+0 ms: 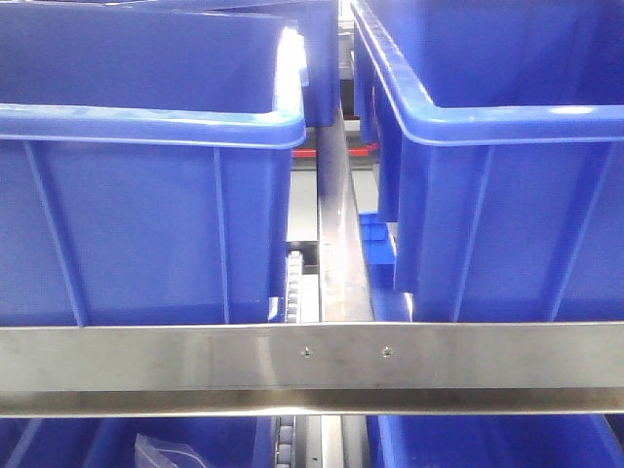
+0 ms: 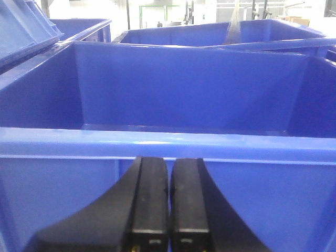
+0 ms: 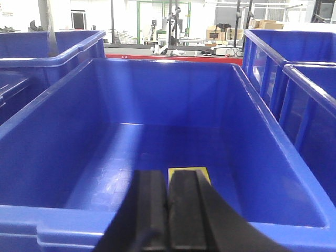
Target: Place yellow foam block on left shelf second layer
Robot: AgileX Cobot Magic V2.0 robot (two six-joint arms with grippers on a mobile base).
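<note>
Right end effector [image 3: 169,210] closed; yellow foam block [image 3: 188,171] mostly hidden, orientation unclear.

Warehouse or factory floor, rows of big blue plastic bins [image 1: 146,195] on a steel rack rail [image 1: 312,366] with roller track [image 1: 291,288], cardboard boxes [image 3: 265,24] and green-framed machinery [image 3: 152,21] in the bright hall behind

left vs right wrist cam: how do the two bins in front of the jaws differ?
The left bin is seen from rim height, floor hidden; the right bin is seen from above, floor visible. The left bin shows no contents; the right bin holds the yellow foam block on its floor. Shared: both are blue plastic, and both the left gripper and right gripper have jaws shut.
</note>
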